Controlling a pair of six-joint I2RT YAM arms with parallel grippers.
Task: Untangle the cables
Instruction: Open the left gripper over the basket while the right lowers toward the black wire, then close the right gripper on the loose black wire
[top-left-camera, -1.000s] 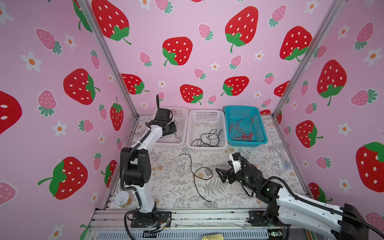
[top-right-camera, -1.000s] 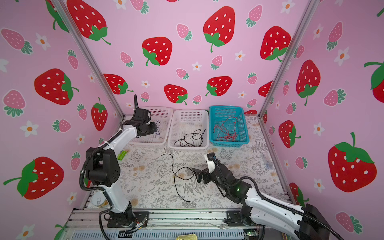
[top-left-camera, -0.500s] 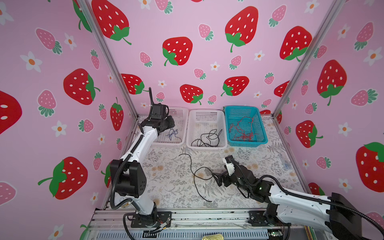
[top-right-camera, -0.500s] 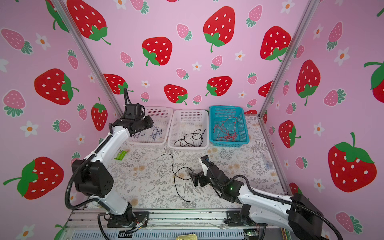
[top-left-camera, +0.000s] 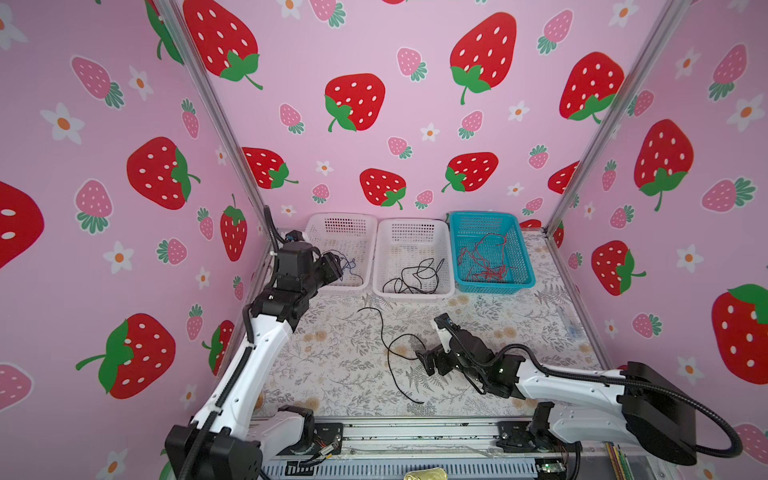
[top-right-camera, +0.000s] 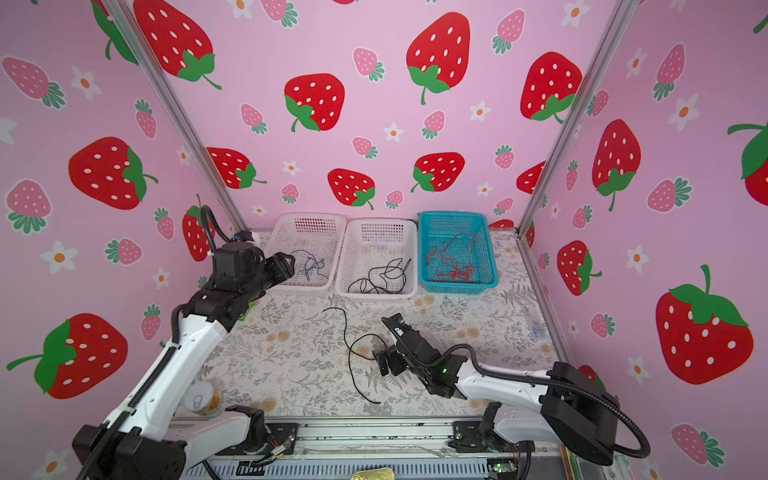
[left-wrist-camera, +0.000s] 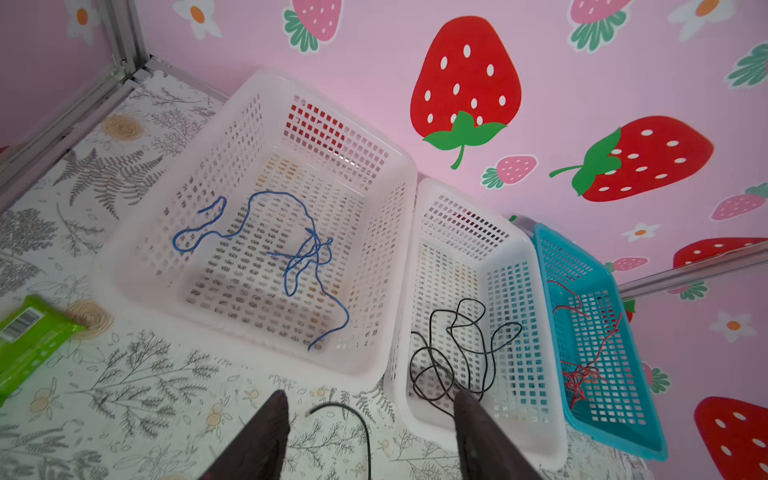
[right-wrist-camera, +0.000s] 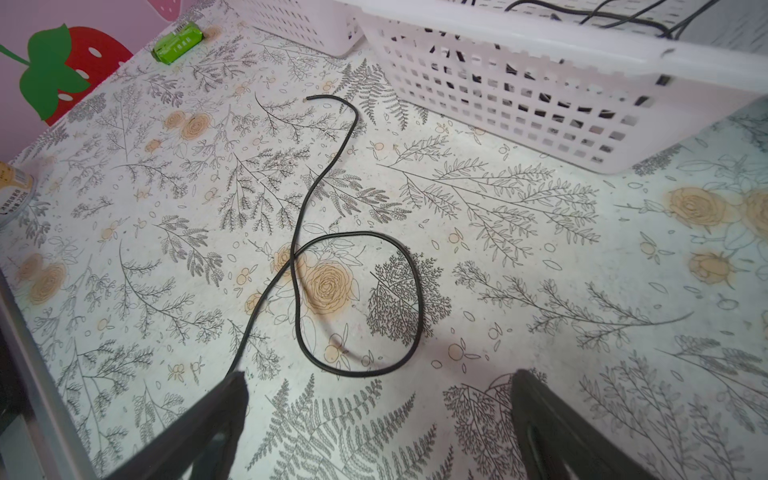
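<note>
Fingers (right-wrist-camera: 216, 411) of R gripper (right-wrist-camera: 379, 376) wide apart, empty; black cable (right-wrist-camera: 353, 233) loop just left of tips. L gripper (left-wrist-camera: 370, 397) part-open, empty, by left basket (left-wrist-camera: 232, 338); blue cable (left-wrist-camera: 309, 249) inside, plain on wrist cam, seemingly dark from top.

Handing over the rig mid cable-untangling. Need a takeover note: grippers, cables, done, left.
Grippers: left gripper open, empty, at the left white plastic mesh basket. The right gripper is open, empty, at the loose thin black cable.
Cables: thin blue cable in the left basket; black cables in the middle white mesh basket; red cables in the turquoise mesh basket. Loose one lies on the floral table, crossing itself once.
Done: all binned except that one.
Left: grasp it; probably middle basket.
</note>
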